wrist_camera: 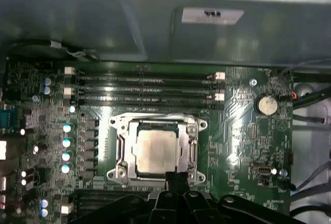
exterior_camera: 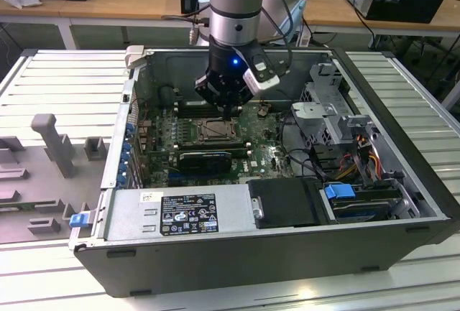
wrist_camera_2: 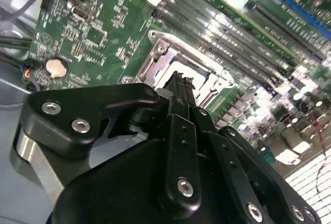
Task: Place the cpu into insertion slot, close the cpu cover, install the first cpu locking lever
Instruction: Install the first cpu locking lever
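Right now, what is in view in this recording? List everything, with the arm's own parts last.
cpu: one, pale silvery-beige, seated in the socket.
insertion slot: one, dark square, mid motherboard.
cpu cover: one, silvery frame, lying flat around the cpu.
motherboard: one, green, inside the case.
computer case: one, grey, lying open on the table.
coin cell: one, silver, on the board beside the socket.
gripper: one, black, fingers together at the socket's edge.
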`<state>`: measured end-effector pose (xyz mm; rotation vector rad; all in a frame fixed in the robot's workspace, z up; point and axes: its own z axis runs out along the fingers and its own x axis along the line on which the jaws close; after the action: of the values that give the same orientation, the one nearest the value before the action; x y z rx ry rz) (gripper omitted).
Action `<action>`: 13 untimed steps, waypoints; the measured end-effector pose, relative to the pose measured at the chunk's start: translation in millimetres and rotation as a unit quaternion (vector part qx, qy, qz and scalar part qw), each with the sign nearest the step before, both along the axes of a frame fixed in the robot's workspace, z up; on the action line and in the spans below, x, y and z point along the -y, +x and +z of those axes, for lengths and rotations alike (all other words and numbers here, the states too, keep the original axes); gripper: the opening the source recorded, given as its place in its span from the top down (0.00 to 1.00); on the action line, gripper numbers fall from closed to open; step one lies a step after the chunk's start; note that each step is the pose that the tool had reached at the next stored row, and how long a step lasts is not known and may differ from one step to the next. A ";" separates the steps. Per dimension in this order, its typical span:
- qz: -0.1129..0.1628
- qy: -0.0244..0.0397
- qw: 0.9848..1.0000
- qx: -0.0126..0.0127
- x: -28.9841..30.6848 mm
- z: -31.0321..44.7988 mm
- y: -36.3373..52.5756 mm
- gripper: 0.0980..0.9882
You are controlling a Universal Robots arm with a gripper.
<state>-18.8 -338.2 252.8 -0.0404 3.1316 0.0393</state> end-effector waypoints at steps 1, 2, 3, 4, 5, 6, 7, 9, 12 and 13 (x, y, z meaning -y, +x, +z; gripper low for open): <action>0.000 0.000 1.000 0.000 2.5 -0.2 0.0 0.99; 0.000 0.000 1.000 0.000 4.4 -0.3 0.0 0.99; 0.000 0.000 1.000 0.000 6.0 -0.3 0.0 0.99; 0.000 0.000 1.000 0.000 8.1 -0.4 0.0 0.99; 0.000 0.000 1.000 0.000 9.5 -0.5 0.0 0.99; 0.000 0.000 1.000 0.000 11.4 -0.5 0.0 0.99; 0.000 0.000 1.000 0.000 12.6 -0.6 0.0 0.99; 0.000 0.000 1.000 0.000 14.4 -0.6 0.0 0.99; 0.000 0.013 1.000 0.000 17.9 -0.7 0.0 0.99; 0.000 0.022 1.000 0.000 18.1 -0.8 -0.1 0.99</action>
<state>-18.9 -356.3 252.0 -0.0401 3.1297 0.1079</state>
